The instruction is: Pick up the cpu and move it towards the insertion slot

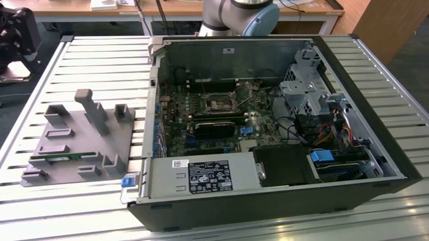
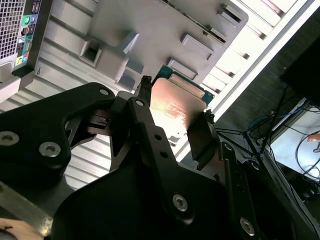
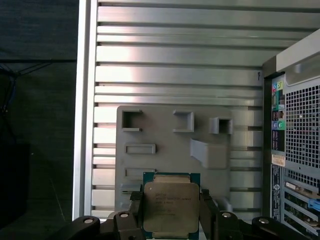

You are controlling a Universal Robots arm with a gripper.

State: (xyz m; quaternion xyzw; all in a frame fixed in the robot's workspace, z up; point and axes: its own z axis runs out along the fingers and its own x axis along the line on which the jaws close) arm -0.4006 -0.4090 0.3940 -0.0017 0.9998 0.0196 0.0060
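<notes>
One gripper (image 2: 176, 100) is clamping one cpu (image 2: 175, 107).
Its two fingers (image 2: 150, 132) are pinching the cpu's opposite edges in the second wrist view. In the first wrist view the cpu (image 3: 170, 210) is hanging above one grey tray (image 3: 165, 145), near its edge. In the exterior view one insertion slot (image 1: 220, 103) is sitting inside one computer case (image 1: 282, 201), with the tray (image 1: 74, 145) by the worktop (image 1: 100, 65) edge at the exterior view's left.

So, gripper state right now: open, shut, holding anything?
Gripper: shut on the cpu, with a finger against each of two opposite edges.
</notes>
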